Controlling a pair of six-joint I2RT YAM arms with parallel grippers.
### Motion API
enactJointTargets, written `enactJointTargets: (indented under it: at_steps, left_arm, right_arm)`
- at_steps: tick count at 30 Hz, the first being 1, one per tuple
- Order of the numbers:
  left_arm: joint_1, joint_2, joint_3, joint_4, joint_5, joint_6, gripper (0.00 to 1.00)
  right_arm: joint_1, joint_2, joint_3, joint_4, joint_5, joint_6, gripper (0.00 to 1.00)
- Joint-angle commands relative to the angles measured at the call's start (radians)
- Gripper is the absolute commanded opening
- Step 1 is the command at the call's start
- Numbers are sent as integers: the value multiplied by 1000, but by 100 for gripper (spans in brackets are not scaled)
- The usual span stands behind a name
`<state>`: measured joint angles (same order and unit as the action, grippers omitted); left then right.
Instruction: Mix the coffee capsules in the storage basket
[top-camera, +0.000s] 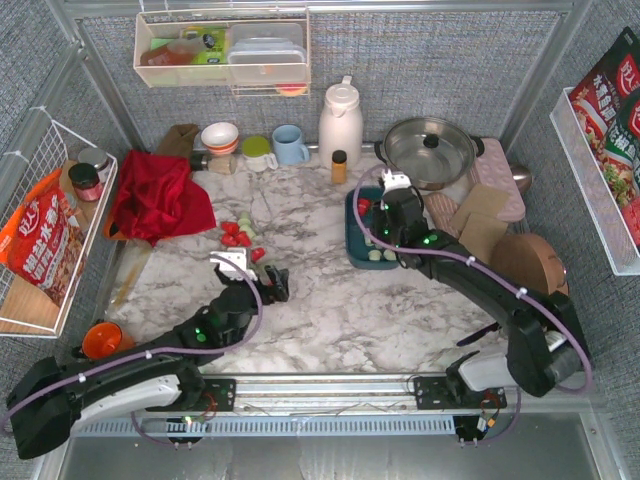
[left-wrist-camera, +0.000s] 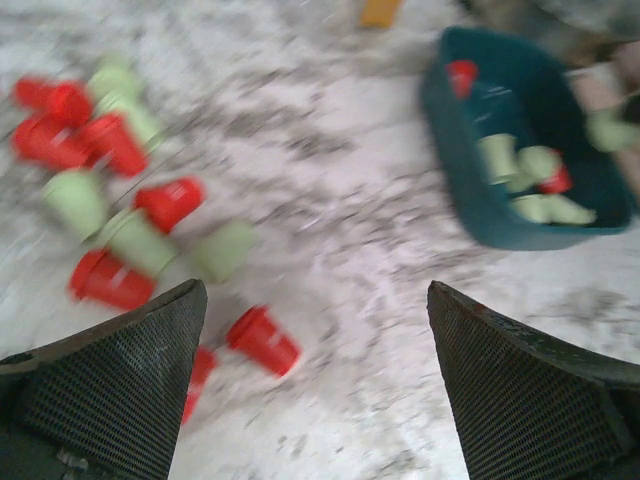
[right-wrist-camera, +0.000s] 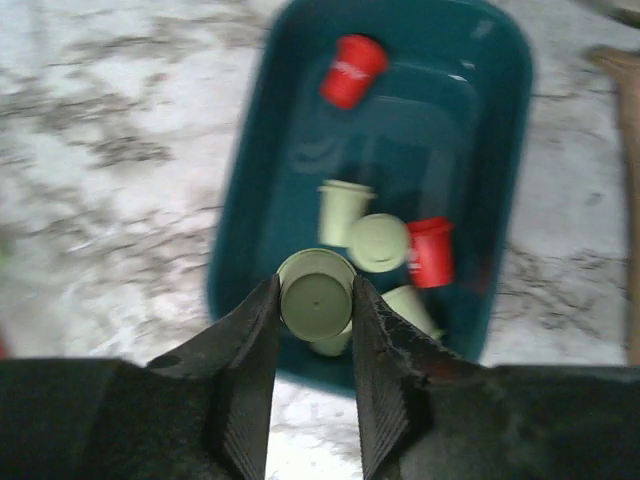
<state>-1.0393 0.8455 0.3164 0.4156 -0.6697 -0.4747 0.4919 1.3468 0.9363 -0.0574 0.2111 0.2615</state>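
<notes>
My right gripper (right-wrist-camera: 315, 290): clamped on green capsule (right-wrist-camera: 316, 302) above basket (right-wrist-camera: 245, 215). My left gripper (left-wrist-camera: 315, 295): apart, empty. Step: loading. Next: release inside it

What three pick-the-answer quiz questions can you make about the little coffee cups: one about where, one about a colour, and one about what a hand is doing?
1. Where does the right hand hover?
A) over the teal storage basket
B) over the silver pot
C) over the red cloth

2. What colour is the capsule it pinches?
A) red
B) mint green
C) amber

3. How is the left hand?
A) shut on a capsule
B) wide open and empty
C) shut on a cloth

Answers:
1 A, because the right wrist view shows the basket right below the hand.
2 B, because the pinched capsule is pale green.
3 B, because the left wrist view shows its two sides far apart with nothing held between them.
</notes>
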Motion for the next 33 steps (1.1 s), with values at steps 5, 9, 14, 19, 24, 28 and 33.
enactJointTargets:
  at_steps: [5, 9, 14, 19, 24, 28, 33]
  left_arm:
    - [171, 34, 21, -498, 47, -347, 99]
    - [222, 110, 38, -534, 117, -348, 89]
    - [238, 177, 56, -568, 159, -330, 76]
    - [257, 200, 40, -536, 198, -316, 67]
    - [280, 219, 43, -481, 207, -263, 65]
    - [300, 255, 57, -439, 221, -215, 65]
    - [324, 322, 85, -410, 272, -179, 60]
  right_arm:
    - [-62, 148, 116, -61, 40, -58, 61]
    - [-62, 150, 134, -105, 5, -72, 65]
    - [-62, 77, 98, -98, -22, -71, 66]
    - [-62, 56, 94, -91, -70, -54, 66]
    - [-61, 58, 92, -92, -98, -48, 66]
    - [-62, 57, 84, -93, -105, -50, 66]
    - [-62, 58, 87, -96, -119, -52, 66]
